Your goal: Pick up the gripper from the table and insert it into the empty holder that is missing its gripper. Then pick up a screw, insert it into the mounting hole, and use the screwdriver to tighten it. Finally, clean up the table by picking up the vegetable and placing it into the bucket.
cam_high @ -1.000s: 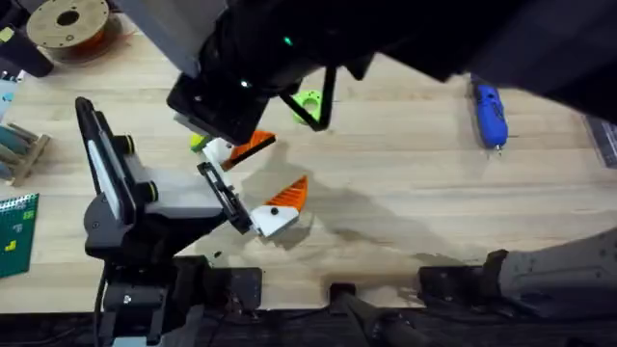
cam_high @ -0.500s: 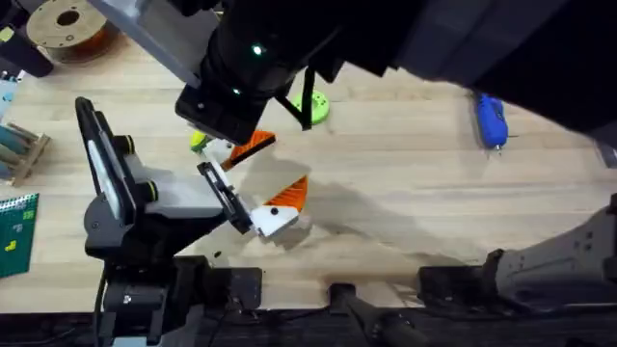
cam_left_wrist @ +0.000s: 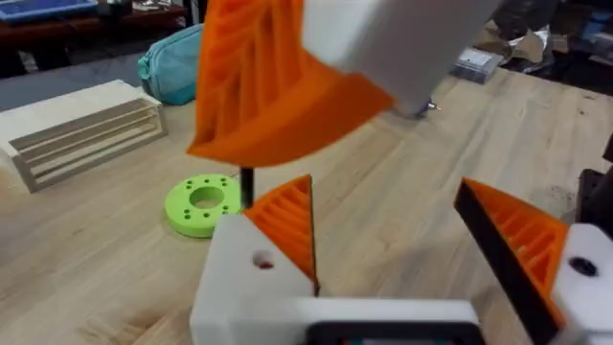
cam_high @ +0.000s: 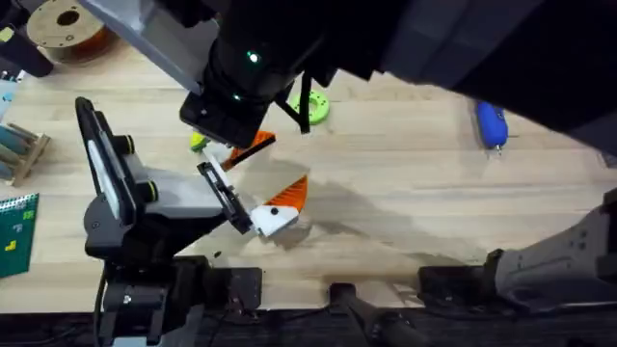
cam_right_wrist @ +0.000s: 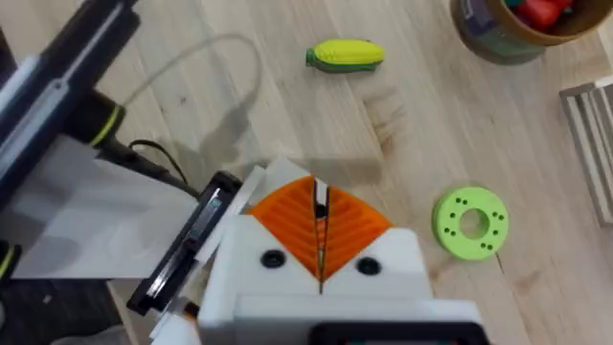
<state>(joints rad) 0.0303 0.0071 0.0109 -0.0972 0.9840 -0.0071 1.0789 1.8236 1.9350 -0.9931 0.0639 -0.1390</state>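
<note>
My left gripper (cam_left_wrist: 383,192) stands open above the table. Its one white block, the holder (cam_left_wrist: 244,287), carries an orange wedge, the gripper (cam_left_wrist: 287,225), beside an open mounting hole (cam_left_wrist: 261,259). The other block (cam_left_wrist: 586,287) has a dark-filled hole. My right gripper (cam_right_wrist: 321,216) hovers just above the holder, shut on a thin black screw (cam_left_wrist: 246,187) that points down. The yellow vegetable (cam_right_wrist: 345,55) lies near the olive bucket (cam_right_wrist: 508,34). Far to the right lies the blue screwdriver (cam_high: 490,123).
A flat green disc (cam_right_wrist: 469,222) lies beyond the grippers. A slatted wooden rack (cam_left_wrist: 81,134) and a teal pouch (cam_left_wrist: 172,67) sit farther off. A filament spool (cam_high: 67,21) occupies the far left corner. The right arm's dark bulk covers the table's middle back.
The right arm has shifted slightly toward the near edge of the table, over the left gripper. The left arm has stayed still.
</note>
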